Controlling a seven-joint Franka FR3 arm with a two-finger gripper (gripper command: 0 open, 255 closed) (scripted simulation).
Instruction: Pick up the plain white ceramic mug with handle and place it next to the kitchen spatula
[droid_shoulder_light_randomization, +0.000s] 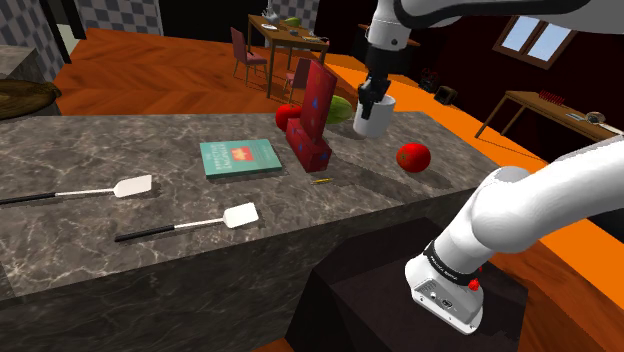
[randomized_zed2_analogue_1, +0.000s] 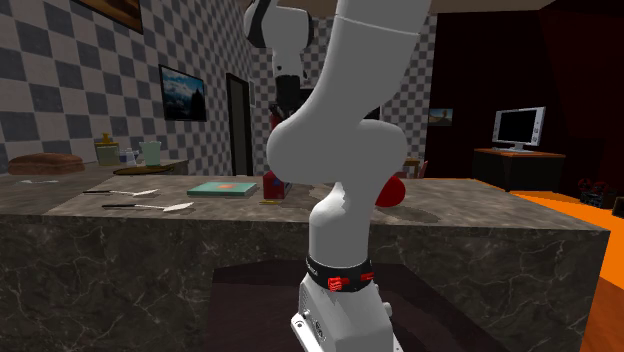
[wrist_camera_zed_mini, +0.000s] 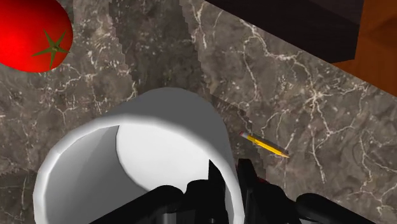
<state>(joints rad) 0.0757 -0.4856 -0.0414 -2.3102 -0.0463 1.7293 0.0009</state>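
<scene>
1. Shoulder view: the claw (droid_shoulder_light_randomization: 372, 98) clasps the white mug (droid_shoulder_light_randomization: 373, 122) at the table's (droid_shoulder_light_randomization: 100, 250) far edge; the nearer spatula (droid_shoulder_light_randomization: 240, 215) lies toward 8 o'clock.
2. Second exterior view: the spatula sits at 9 o'clock from the arm (randomized_zed2_analogue_1: 340, 150).
3. Wrist view: the fingers (wrist_camera_zed_mini: 251, 191) pinch the mug's wall.

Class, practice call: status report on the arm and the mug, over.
End effector shut on white mug, clasping its wall. Mug near counter's far edge, well apart from both spatulas. Red box and teal book lie between.
</scene>
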